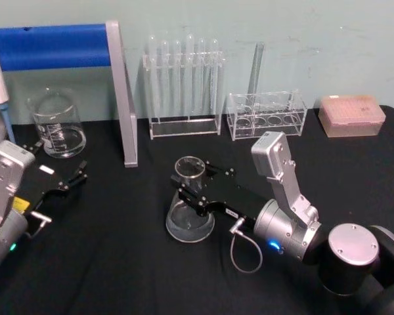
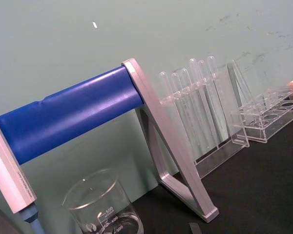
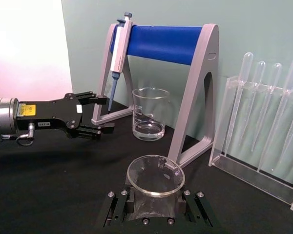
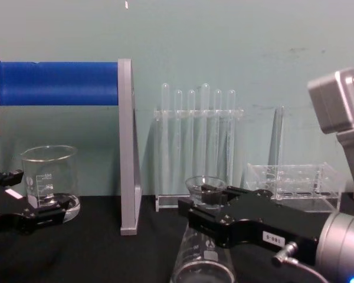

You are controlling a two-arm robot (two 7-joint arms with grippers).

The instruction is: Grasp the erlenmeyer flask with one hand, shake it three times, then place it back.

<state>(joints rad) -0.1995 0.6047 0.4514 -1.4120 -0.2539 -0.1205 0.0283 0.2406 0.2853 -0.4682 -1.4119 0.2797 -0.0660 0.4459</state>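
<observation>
The erlenmeyer flask [image 1: 190,223] stands upright on the black table [image 1: 118,262], a little in front of its middle. My right gripper [image 1: 194,182] reaches in from the right, level with the flask's neck. Its two black fingers sit on either side of the neck, just under the flared rim [image 3: 155,175], pressed against the glass. From the chest view the same gripper [image 4: 194,203] holds the flask [image 4: 203,259] with the base on the table. My left gripper [image 1: 60,161] rests open at the far left, by the beaker, holding nothing.
A glass beaker [image 1: 56,125] holding a little liquid stands back left, under a grey stand with a blue bar [image 1: 121,98] that carries a pipette [image 3: 118,48]. Behind the flask are a test tube rack [image 1: 184,85], a second clear rack [image 1: 266,115] and a pink tip box [image 1: 351,116].
</observation>
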